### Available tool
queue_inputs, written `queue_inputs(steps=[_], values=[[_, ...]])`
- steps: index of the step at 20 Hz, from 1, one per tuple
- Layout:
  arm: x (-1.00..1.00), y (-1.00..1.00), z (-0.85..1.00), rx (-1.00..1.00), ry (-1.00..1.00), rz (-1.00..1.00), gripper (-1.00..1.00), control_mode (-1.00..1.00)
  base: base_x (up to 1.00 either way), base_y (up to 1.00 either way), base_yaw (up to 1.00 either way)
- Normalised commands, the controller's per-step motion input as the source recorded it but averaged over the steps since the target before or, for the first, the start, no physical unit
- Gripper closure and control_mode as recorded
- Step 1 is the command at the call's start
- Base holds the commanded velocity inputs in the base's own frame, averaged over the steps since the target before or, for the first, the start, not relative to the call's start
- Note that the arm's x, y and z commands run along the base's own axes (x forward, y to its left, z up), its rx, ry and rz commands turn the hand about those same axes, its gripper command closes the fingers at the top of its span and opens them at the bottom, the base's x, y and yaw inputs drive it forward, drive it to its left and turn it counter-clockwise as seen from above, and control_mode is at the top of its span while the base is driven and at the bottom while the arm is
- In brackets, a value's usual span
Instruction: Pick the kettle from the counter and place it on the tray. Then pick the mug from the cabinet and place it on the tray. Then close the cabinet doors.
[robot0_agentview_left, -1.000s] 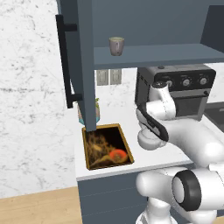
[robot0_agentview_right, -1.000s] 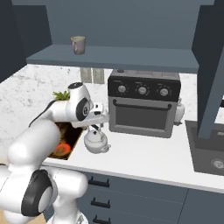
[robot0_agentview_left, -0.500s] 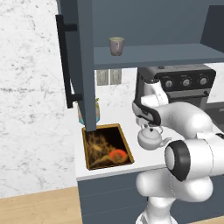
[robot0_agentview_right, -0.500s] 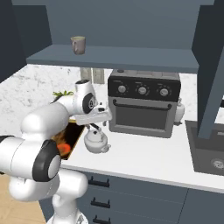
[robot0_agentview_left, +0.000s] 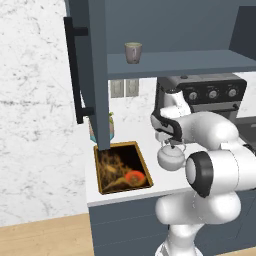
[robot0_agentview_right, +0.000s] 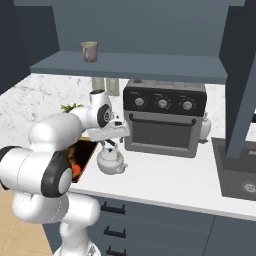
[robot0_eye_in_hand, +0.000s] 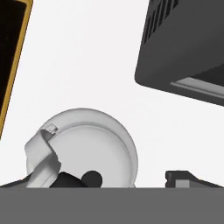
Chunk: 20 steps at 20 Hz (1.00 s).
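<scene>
White arm bent low | hand (robot0_agentview_right: 111, 143) directly over kettle (robot0_agentview_right: 111, 161) | counter (robot0_agentview_right: 165, 181)

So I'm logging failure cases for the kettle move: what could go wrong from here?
The tool sits right above the kettle, and the hand view doesn't prove a firm hold on the thin handle, so the kettle may slip or swing. The toaster oven stands close beside it, so a wide swing could knock it. The open cabinet door hangs over the tray, so a high carry could clip it.
</scene>
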Motion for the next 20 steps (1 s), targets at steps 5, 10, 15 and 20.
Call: queue_inputs(steps=[5, 10, 15, 20], values=[[-0.46, 0.00, -0.23, -0.01, -0.07, 0.00, 1.00, -1.00, 0.00, 0.00, 0.00], [-0.62, 0.00, -0.21, 0.00, -0.05, 0.00, 1.00, -1.00, 0.00, 0.00, 0.00], [-0.36, 0.04, -0.06, 0.00, 0.00, 0.02, 1.00, -1.00, 0.00, 0.00, 0.00], [-0.21, 0.40, 0.62, 0.00, 0.05, 0.23, 1.00, -1.00, 0.00, 0.00, 0.00]])
